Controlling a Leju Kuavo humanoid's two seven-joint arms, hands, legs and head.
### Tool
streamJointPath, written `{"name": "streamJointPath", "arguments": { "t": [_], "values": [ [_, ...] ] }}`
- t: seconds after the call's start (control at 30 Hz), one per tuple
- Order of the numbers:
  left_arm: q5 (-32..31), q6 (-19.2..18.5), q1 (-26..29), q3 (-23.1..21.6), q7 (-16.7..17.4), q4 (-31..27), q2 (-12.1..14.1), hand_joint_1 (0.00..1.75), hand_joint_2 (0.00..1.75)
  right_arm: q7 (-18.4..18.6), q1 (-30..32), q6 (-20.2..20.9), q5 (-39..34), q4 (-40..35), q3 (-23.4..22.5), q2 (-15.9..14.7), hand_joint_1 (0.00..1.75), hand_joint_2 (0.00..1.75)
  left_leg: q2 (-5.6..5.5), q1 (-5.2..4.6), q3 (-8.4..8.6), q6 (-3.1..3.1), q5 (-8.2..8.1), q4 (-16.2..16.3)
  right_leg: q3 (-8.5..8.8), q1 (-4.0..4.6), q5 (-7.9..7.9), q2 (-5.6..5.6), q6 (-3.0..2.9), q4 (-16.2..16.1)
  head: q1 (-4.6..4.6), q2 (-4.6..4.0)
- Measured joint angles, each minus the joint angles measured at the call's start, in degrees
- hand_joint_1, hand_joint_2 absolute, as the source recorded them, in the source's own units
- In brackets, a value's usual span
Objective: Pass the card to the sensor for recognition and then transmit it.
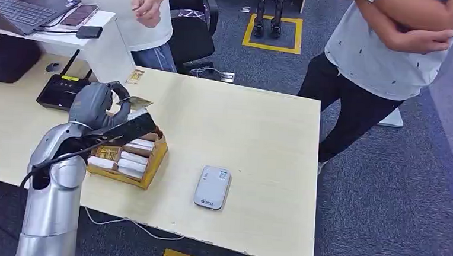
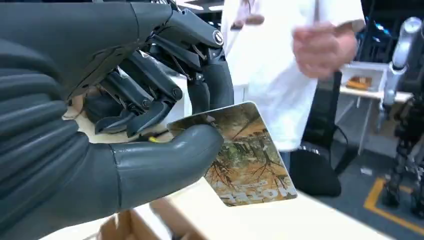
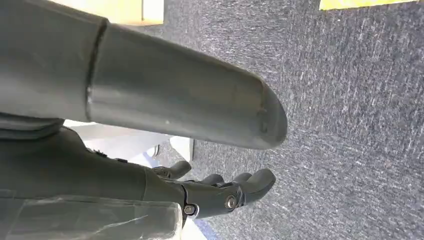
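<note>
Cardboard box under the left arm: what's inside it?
The cardboard box holds rows of white card stacks and one stack with a yellow-brown print. The left forearm and left robot hand, pinching a card, cover its far end.

Left arm (image 1: 55,177) raised over the worktop's (image 1: 254,129) near-left part, its left hand (image 1: 98,104) pinching a card (image 2: 245,155) between thumb and fingers (image 2: 150,100). Right hand (image 3: 150,150) hangs toward the floor, fingers extended, holding nothing.

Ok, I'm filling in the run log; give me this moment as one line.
left hand: pinches card above card box | right hand: hangs over carpet, holds nothing | sensor: on table, untouched
</note>
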Motion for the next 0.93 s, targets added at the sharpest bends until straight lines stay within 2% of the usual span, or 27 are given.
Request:
{"name": "streamJointPath", "arguments": {
  "t": [0.37, 0.53, 0.63, 0.93],
  "values": [
    [-6.39, 0.28, -10.67, 0.00, 1.80, 10.82, -1.27, 1.75, 1.75, 1.60, -2.14, 1.20, 0.00, 0.52, 3.08, 1.14, 0.00, 0.00, 0.01, 0.00, 0.01, -0.02, 0.02, 0.01, -0.01, 0.00, 0.02, 0.01, -0.01, 0.01, 0.02, 0.00],
    [-6.65, 0.31, -11.16, 0.00, 1.82, 11.47, -1.42, 1.75, 1.75, 1.60, -2.21, 1.23, 0.00, 0.53, 3.21, 1.18, 0.00, 0.00, 0.01, 0.00, 0.01, -0.02, 0.02, 0.01, -0.01, 0.00, 0.02, 0.01, -0.01, 0.01, 0.02, 0.00],
    [-9.64, 0.66, -16.39, 0.00, 2.45, 19.50, -2.69, 1.75, 1.75, 2.06, -2.57, 1.47, 0.00, 0.98, 4.48, 1.75, 0.00, 0.00, -0.02, 0.00, 0.00, -0.02, 0.02, 0.02, -0.01, 0.00, 0.02, 0.00, -0.01, 0.01, 0.02, 0.00],
    [-10.76, 1.62, -18.86, 0.00, 1.56, 25.22, -4.61, 1.75, 1.75, 2.28, -2.56, 1.64, -0.02, 1.25, 5.12, 2.10, 0.00, 0.00, -0.01, -0.01, 0.00, -0.02, 0.02, 0.02, -0.01, 0.00, 0.02, 0.00, -0.01, 0.01, 0.02, 0.00]
  ]
}}
